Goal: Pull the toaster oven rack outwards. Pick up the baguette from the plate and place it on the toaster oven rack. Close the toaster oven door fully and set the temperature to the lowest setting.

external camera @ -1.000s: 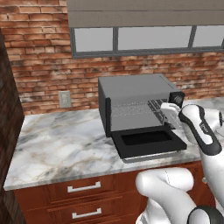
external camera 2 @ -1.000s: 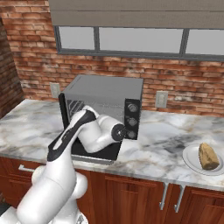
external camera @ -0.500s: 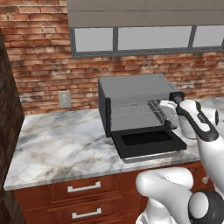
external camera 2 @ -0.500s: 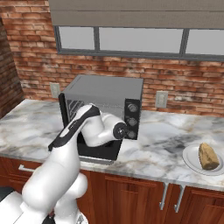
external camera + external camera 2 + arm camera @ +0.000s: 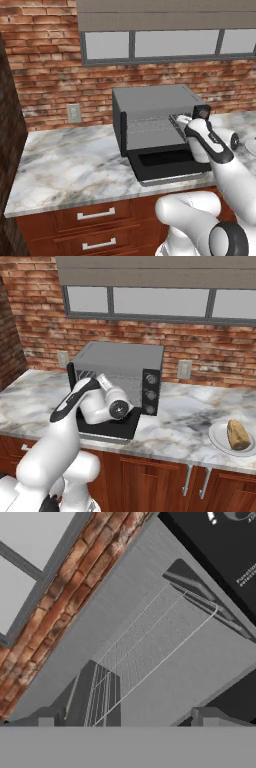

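The dark toaster oven (image 5: 150, 102) stands on the marble counter with its door (image 5: 170, 162) dropped open and flat. The silver wire rack (image 5: 150, 125) lies level in the cavity, and it also shows in the hand view as the rack (image 5: 155, 647). My gripper (image 5: 177, 119) is in front of the left part of the rack's front edge. In the hand view the gripper (image 5: 127, 718) is open, one fingertip on each side of the rack's corner, nothing held. The baguette (image 5: 238, 434) rests on a white plate (image 5: 220, 442) far to the oven's right. Three knobs (image 5: 151, 391) line the oven's front right side.
A brick wall with a window runs behind the counter (image 5: 70, 165). A wall outlet (image 5: 74, 113) sits left of the oven and another outlet (image 5: 184, 369) to its right. Bare marble lies between the oven and the plate. Drawers (image 5: 95, 216) sit below the counter edge.
My hand has shifted a little left toward the oven's mouth. The jaws have stayed open. Oven, door, plate and baguette have not moved.
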Controlling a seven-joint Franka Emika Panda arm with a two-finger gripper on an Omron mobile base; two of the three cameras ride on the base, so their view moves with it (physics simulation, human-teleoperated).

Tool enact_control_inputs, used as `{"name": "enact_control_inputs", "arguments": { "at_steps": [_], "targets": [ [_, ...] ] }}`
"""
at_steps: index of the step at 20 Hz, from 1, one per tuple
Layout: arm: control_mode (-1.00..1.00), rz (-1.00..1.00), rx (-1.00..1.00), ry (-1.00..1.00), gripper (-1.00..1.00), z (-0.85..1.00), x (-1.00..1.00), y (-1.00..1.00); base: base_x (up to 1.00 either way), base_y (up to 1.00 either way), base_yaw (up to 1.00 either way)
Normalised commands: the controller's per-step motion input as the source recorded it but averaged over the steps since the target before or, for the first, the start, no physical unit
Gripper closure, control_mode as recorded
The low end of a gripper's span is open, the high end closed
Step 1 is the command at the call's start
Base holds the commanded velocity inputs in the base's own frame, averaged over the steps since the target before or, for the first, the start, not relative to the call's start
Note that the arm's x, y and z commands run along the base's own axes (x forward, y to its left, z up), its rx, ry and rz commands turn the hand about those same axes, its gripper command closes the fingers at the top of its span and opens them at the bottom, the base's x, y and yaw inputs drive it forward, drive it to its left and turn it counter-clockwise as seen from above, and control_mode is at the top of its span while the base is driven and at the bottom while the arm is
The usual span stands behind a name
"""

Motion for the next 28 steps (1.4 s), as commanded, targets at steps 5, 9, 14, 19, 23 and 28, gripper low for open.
{"name": "enact_control_inputs", "arguments": {
  "at_steps": [5, 9, 14, 19, 23, 28],
  "targets": [
    [-1.00, -0.02, 0.00, 0.14, -1.00, -0.16, 0.24, -0.01, 0.00, 0.00, 0.00],
    [-1.00, 0.05, 0.00, 0.00, -1.00, -0.23, 0.20, -0.07, 0.00, 0.00, 0.00],
    [-1.00, 0.05, 0.00, -0.01, -1.00, -0.22, 0.19, -0.04, 0.00, 0.00, 0.00],
    [-1.00, 0.04, 0.00, -0.06, -1.00, -0.20, 0.31, 0.00, 0.00, 0.00, 0.00],
    [-1.00, 0.03, 0.00, -0.09, -1.00, -0.24, 0.42, 0.00, 0.00, 0.00, 0.00],
    [-1.00, 0.04, 0.00, -0.01, -1.00, -0.34, 0.43, 0.00, 0.00, 0.00, 0.00]
  ]
}}
